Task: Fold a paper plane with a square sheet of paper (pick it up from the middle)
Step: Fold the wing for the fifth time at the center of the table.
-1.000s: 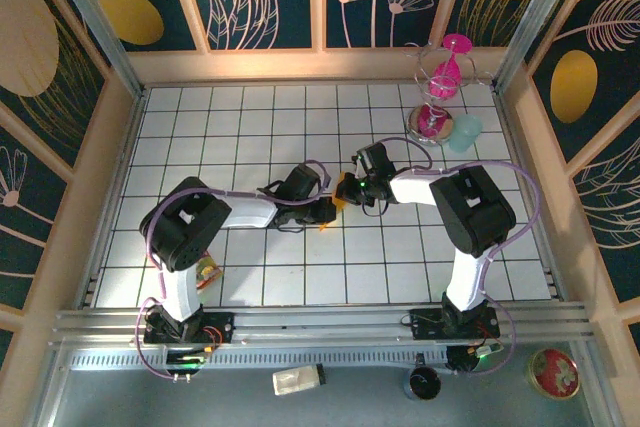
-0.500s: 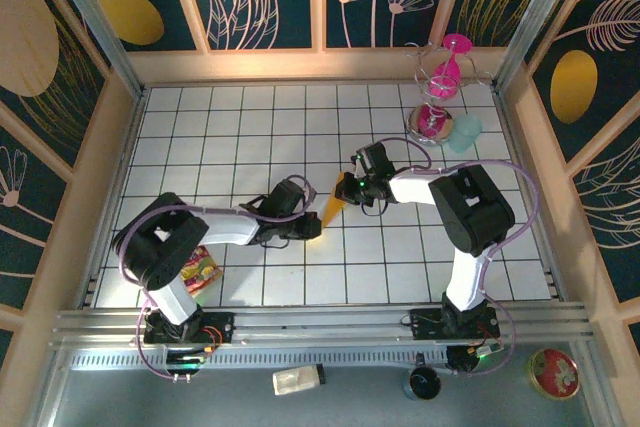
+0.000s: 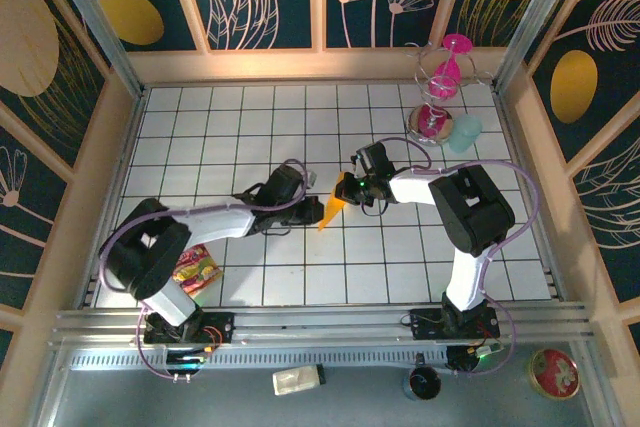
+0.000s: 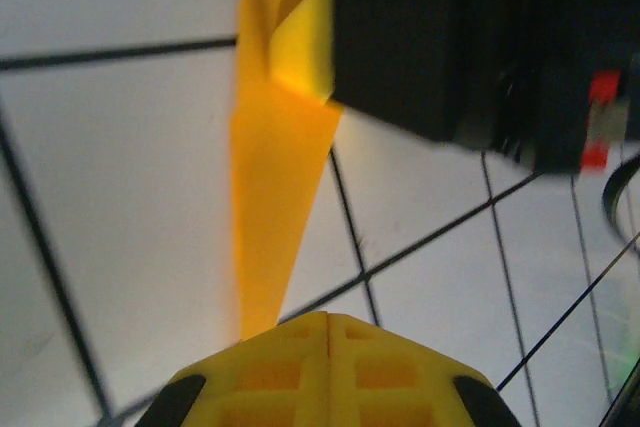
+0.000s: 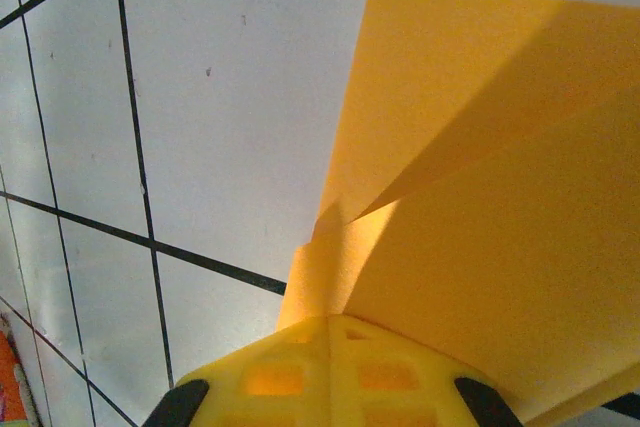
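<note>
Mostly done: the square sheet is creased into a narrow dart, so it reads as the paper plane (image 3: 333, 210), mid-table between both arms. Right gripper (image 5: 330, 319) is clenched on its wide end. Left gripper (image 4: 330, 319) is closed at the tip (can't confirm it pinches paper). Probably only wing touch-ups and release are left. Pale teal cup (image 3: 464, 132) sits far right, contents not visible.

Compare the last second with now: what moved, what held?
The left gripper, shut, drew back left, away from the right gripper, uncovering the pointed end of the paper plane; its arm swung clear of the snack packet. The right gripper stayed put, shut on the plane's wide end.
</note>
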